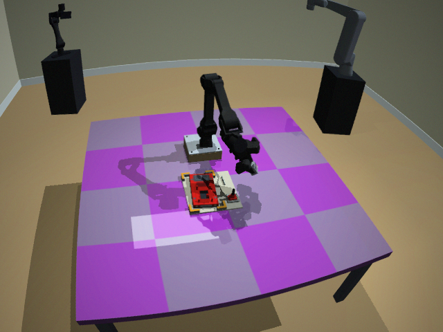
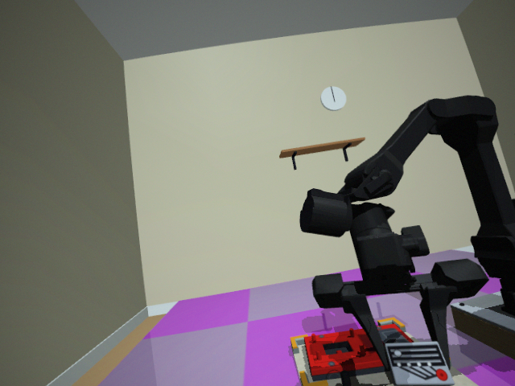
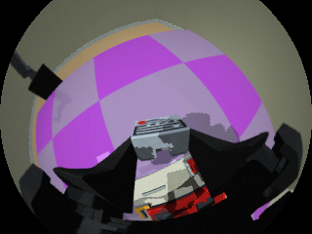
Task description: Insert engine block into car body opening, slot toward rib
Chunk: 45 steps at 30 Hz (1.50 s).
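The engine block is a grey block with a printed face of dark bars and a red dot. My gripper is shut on it and holds it in the air, tilted, beyond the right side of the car body in the top view. A notch shows at the block's lower edge in the wrist view. The red car body lies flat, with its dark rectangular opening uncovered. I cannot make out the rib.
The car body sits between orange corner brackets on a pale board. A small red part with a black post stands on the board's right side. The arm's base box is behind the board.
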{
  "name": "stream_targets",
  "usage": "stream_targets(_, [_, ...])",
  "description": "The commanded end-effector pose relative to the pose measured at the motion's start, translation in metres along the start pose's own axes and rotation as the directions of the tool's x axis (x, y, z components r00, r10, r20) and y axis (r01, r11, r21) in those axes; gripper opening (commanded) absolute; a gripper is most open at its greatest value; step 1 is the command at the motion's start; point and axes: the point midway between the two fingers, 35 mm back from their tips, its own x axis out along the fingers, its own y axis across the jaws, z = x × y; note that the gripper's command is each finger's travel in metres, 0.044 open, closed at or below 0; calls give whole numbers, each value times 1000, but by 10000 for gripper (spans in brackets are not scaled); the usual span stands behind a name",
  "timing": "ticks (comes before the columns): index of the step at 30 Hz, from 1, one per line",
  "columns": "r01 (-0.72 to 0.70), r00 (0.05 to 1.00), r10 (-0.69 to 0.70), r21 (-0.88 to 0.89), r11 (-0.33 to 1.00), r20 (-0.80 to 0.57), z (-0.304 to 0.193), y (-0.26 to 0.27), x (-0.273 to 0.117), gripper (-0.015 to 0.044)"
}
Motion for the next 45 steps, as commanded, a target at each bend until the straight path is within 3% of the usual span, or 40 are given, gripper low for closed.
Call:
stream_targets(1, [4, 998, -3, -17, 1000, 57, 0, 1, -2, 0])
stream_targets(8, [4, 998, -3, -16, 1000, 70, -1, 1, -1, 0])
stream_targets(15, [4, 982, -1, -17, 1000, 190, -13, 0, 9, 0])
stream_targets(45, [4, 981, 0, -16, 1000, 193, -60, 0, 67, 0])
